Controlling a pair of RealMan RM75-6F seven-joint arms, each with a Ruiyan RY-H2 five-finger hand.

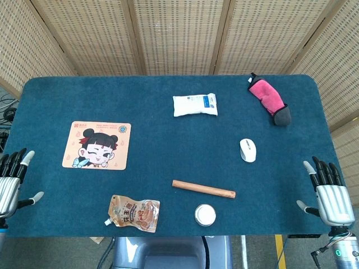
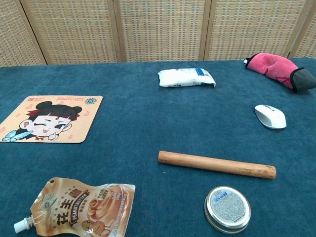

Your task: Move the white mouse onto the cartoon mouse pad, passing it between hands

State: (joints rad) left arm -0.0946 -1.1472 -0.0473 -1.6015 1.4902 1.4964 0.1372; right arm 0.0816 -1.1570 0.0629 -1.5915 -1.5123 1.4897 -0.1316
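The white mouse (image 1: 247, 149) (image 2: 270, 116) lies on the blue table at the right, apart from both hands. The cartoon mouse pad (image 1: 97, 145) (image 2: 47, 119), orange with a winking girl's face, lies flat at the left. My left hand (image 1: 11, 180) hangs at the table's front left corner, fingers spread, holding nothing. My right hand (image 1: 329, 192) is at the front right corner, fingers spread upward and empty, well below and right of the mouse. Neither hand shows in the chest view.
A wooden rolling pin (image 1: 203, 189) (image 2: 216, 164) lies in front of the mouse. A round tin (image 1: 205, 214) (image 2: 227, 208) and a peanut-butter pouch (image 1: 133, 213) (image 2: 79, 207) sit near the front edge. A white packet (image 1: 194, 105) (image 2: 186, 77) and a pink cloth (image 1: 268, 100) (image 2: 279, 69) lie at the back.
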